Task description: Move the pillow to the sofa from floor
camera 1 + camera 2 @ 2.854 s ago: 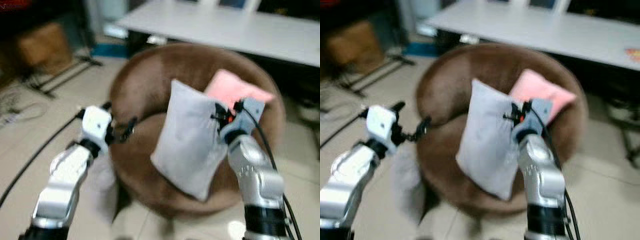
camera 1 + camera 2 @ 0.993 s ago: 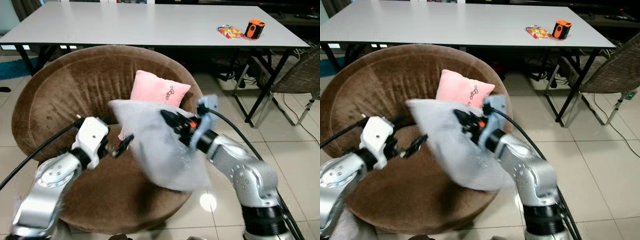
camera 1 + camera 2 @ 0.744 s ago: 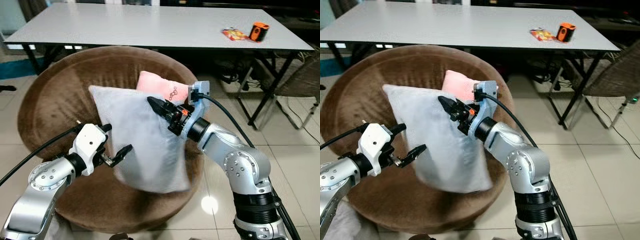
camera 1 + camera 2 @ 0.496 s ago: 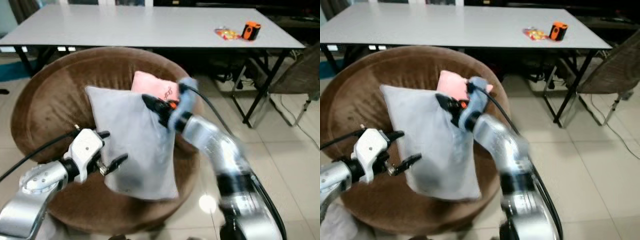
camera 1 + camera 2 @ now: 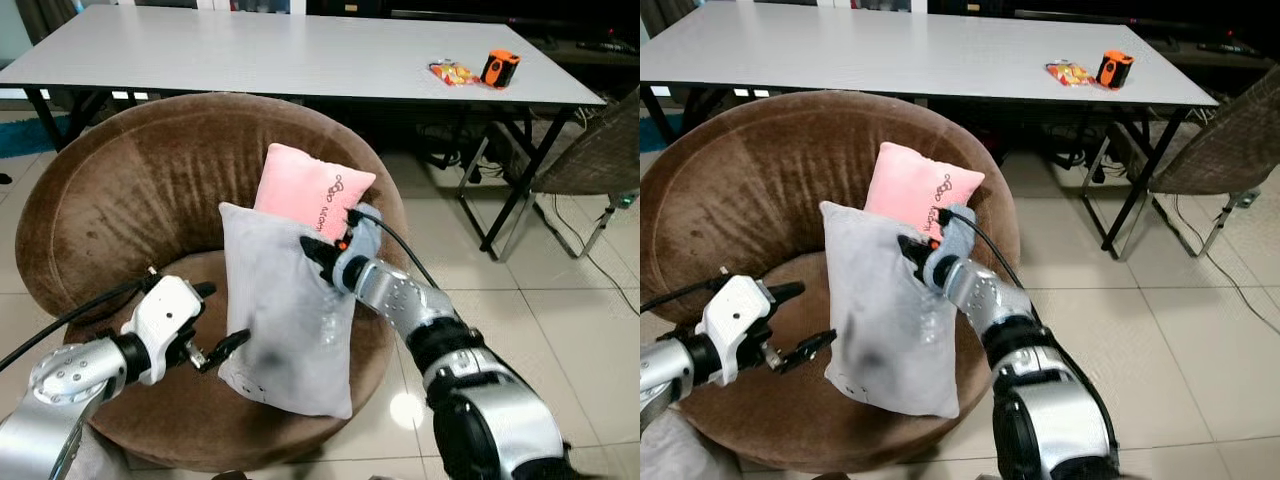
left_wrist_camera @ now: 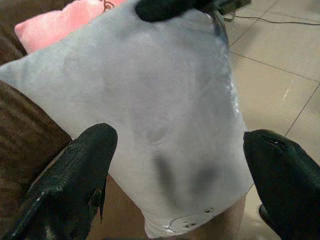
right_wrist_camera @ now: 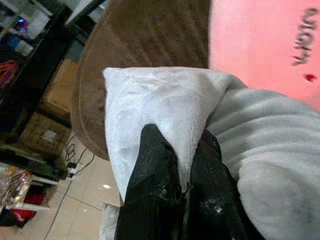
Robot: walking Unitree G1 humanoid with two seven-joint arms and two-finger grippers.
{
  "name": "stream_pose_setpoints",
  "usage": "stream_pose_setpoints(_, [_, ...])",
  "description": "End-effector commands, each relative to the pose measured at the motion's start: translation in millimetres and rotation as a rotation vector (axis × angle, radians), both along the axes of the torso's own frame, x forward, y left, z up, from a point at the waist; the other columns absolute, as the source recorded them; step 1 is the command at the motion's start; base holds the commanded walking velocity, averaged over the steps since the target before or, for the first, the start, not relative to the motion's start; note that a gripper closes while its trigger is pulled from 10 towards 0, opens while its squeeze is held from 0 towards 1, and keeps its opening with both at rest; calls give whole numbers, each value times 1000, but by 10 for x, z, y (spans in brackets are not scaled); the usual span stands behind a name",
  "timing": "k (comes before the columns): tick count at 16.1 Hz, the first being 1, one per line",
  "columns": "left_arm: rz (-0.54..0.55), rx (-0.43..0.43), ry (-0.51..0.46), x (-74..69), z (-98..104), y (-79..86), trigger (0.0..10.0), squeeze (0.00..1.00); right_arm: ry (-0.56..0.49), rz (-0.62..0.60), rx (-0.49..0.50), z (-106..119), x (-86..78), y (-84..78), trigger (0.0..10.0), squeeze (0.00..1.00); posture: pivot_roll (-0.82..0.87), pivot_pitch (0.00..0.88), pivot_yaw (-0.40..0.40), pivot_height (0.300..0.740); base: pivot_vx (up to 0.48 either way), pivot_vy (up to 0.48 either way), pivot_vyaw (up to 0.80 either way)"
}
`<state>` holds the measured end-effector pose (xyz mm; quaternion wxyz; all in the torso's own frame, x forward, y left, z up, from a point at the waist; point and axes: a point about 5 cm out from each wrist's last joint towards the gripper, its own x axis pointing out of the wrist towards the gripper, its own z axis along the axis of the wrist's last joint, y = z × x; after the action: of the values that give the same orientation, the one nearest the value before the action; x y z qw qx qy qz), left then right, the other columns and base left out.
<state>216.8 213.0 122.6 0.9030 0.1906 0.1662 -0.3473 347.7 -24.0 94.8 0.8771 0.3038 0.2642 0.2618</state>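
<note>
A grey pillow stands upright on the seat of the round brown sofa chair, leaning in front of a pink pillow. My right gripper is shut on the grey pillow's upper right edge; the right wrist view has the fabric pinched between both black fingers. My left gripper is open, just left of the pillow's lower half. Seen from the left wrist, the grey pillow sits between the spread fingers.
A long white table stands behind the chair, with an orange object and a snack packet on it. A wicker chair is at the right. Tiled floor lies to the right.
The grey pillow has come down from mid-air onto the chair seat, in front of the pink pillow. My right arm lowered with it, and my left gripper stayed beside it.
</note>
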Motion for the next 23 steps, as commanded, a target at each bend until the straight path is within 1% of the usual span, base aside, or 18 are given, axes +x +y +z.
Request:
stream_pose_setpoints(1, [8, 18, -10, 3, 0, 42, 10000, 0, -75, 117, 98, 267, -56, 517, 10000, 0, 62, 0, -64, 740, 0, 0, 0])
stream_pose_setpoints(2, [11, 18, -7, 8, -32, 52, 10000, 0, -132, 148, 103, 340, -45, 562, 10000, 0, 59, 0, -65, 740, 0, 0, 0])
stream_pose_setpoints(3, [14, 19, -5, 12, -51, 59, 10000, 0, -153, 167, 110, 373, -46, 588, 10000, 0, 59, 0, -65, 740, 0, 0, 0])
stream_pose_setpoints(4, [18, 22, -2, 21, -90, 76, 10000, 0, -199, 205, 117, 437, -49, 644, 10000, 0, 59, 0, -65, 740, 0, 0, 0])
stream_pose_setpoints(5, [21, 24, -1, 17, -118, 87, 10000, 0, -228, 228, 118, 471, -52, 679, 10000, 1000, 58, 0, -65, 740, 0, 0, 0])
stream_pose_setpoints(8, [47, 40, 26, 43, -366, 236, 10000, 0, -247, 214, 115, 493, -25, 686, 10000, 1000, 63, 0, -67, 740, 0, 0, 0])
stream_pose_setpoints(10, [68, 56, 48, 29, -542, 407, 10000, 0, -284, 230, 94, 515, -18, 694, 10000, 1000, 63, 0, -66, 740, 0, 0, 0])
stream_pose_setpoints(12, [81, 64, 59, 18, -614, 503, 10000, 0, -299, 228, 92, 543, -7, 699, 10000, 1000, 62, 0, -65, 740, 0, 0, 0])
stream_pose_setpoints(13, [97, 73, 72, 10, -699, 617, 10000, 0, -322, 217, 87, 582, 17, 693, 10000, 1000, 62, 0, -64, 740, 0, 0, 0])
stream_pose_setpoints(14, [108, 79, 80, 8, -753, 689, 10000, 0, -339, 208, 87, 614, 37, 683, 10000, 1000, 62, 0, -64, 740, 0, 0, 0])
stream_pose_setpoints(16, [125, 86, 67, 34, -801, 765, 10000, 0, -359, 169, 111, 671, 85, 635, 10000, 1000, 62, 0, -66, 740, 0, 0, 0])
stream_pose_setpoints(17, [146, 81, 32, 78, -798, 798, 10000, 0, -378, 139, 107, 704, 130, 574, 10000, 1000, 62, 0, -68, 740, 0, 0, 0])
stream_pose_setpoints(19, [198, -9, -148, 295, -578, 665, 10000, 0, -448, 70, 84, 787, 231, 391, 10000, 1000, 64, 0, -72, 740, 0, 0, 0])
stream_pose_setpoints(20, [208, -94, -300, 494, -236, 446, 10000, 0, -524, 26, 20, 800, 279, 212, 10000, 1000, 57, 0, -73, 740, 0, 0, 0])
stream_pose_setpoints(21, [204, -124, -349, 561, -86, 350, 10000, 0, -554, 18, -10, 791, 286, 143, 10000, 1000, 57, 0, -73, 740, 0, 0, 0])
stream_pose_setpoints(22, [162, -182, -417, 694, 186, 64, 10000, 0, -600, -26, -79, 708, 273, -68, 10000, 486, 34, 0, -58, 740, 0, 0, 0])
stream_pose_setpoints(23, [103, -211, -440, 769, 303, -160, 10000, 0, -622, -82, -132, 627, 236, -256, 10000, 0, 15, 0, -46, 740, 0, 0, 0])
